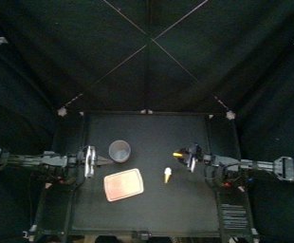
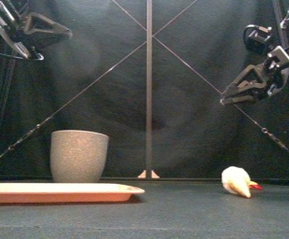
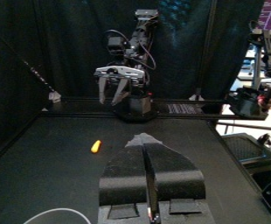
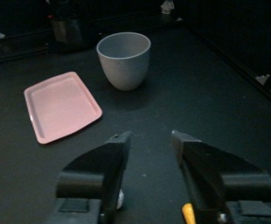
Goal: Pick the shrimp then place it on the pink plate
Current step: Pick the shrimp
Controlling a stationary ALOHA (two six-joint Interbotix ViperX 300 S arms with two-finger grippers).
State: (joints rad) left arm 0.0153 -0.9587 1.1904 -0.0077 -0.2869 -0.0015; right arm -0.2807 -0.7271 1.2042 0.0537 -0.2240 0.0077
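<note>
Well, the pink plate (image 1: 123, 184) lies before the grey cup (image 1: 119, 149), the left gripper (image 3: 148, 143) rests pressed together, and the right gripper (image 4: 149, 136) hangs spread over the small shrimp (image 2: 238, 181), lying right of the plate, whose rounded body could squirt from an off-centre pinch.

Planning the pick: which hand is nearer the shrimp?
Right. The right hand hangs just behind the shrimp, slightly to its right; the left hand is far off, on the other side of the pink plate.
</note>
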